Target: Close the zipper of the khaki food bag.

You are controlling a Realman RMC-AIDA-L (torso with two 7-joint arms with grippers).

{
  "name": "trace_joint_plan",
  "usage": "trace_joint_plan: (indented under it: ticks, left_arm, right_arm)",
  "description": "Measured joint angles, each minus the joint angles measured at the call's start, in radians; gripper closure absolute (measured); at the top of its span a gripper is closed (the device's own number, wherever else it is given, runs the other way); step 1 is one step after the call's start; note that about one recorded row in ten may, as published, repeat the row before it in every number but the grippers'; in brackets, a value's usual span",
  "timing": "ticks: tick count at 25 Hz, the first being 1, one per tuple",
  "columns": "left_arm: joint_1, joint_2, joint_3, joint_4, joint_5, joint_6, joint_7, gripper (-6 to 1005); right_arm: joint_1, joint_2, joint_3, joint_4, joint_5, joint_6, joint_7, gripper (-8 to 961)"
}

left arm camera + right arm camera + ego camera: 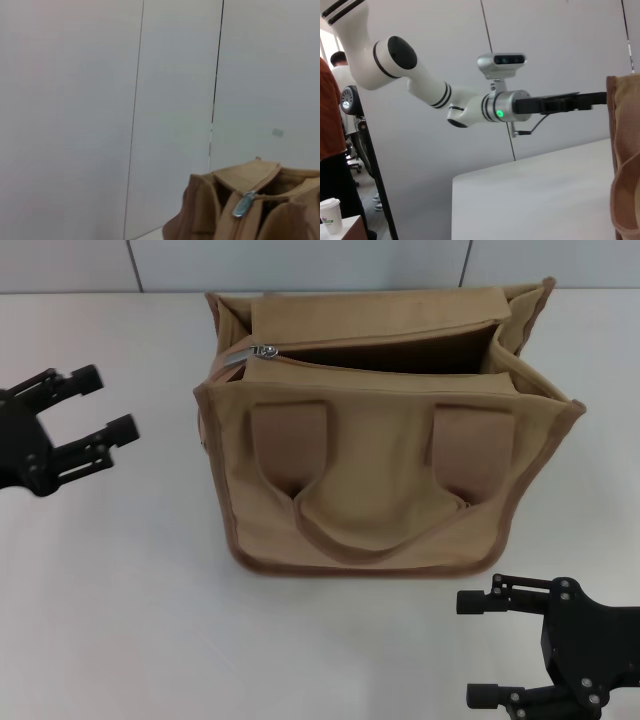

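The khaki food bag (380, 475) stands upright in the middle of the white table, its looped handle hanging down the near side. Its top gapes open. The zipper (262, 351) has its silver slider at the bag's left end; the slider also shows in the left wrist view (243, 205). My left gripper (108, 405) is open and empty, left of the bag and apart from it. My right gripper (475, 650) is open and empty near the table's front right, in front of the bag. The right wrist view shows the bag's edge (625, 150).
The white table (130, 620) spreads around the bag. A grey panelled wall (300, 262) stands close behind the bag. The right wrist view shows the left arm (470, 107) reaching in, and a person (332, 135) and a paper cup (330, 212) off the table.
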Motion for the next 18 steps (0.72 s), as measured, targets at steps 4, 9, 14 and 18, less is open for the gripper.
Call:
trace_joint_plan:
  ticks: [4,9,14,18]
  left_arm:
    - [-0.047,-0.025,0.03,0.01,0.007,-0.078,0.027,222]
    - [-0.1,-0.047,0.121,0.012,0.008,-0.164,0.039,224]
    - [-0.13,-0.068,0.151,0.022,0.009,-0.226,0.056,225]
    - [-0.14,-0.073,0.162,0.022,0.009,-0.243,0.081,226]
  right_arm:
    - [0.0,0.0,0.0,0.0,0.0,0.0,0.001,134]
    - [0.0,0.0,0.001,0.0,0.0,0.0,0.01,134]
    - [0.001,0.0,0.003,0.0,0.0,0.0,0.014,133]
    - [0.0,-0.001,0.003,0.0,0.004,0.0,0.014,134]
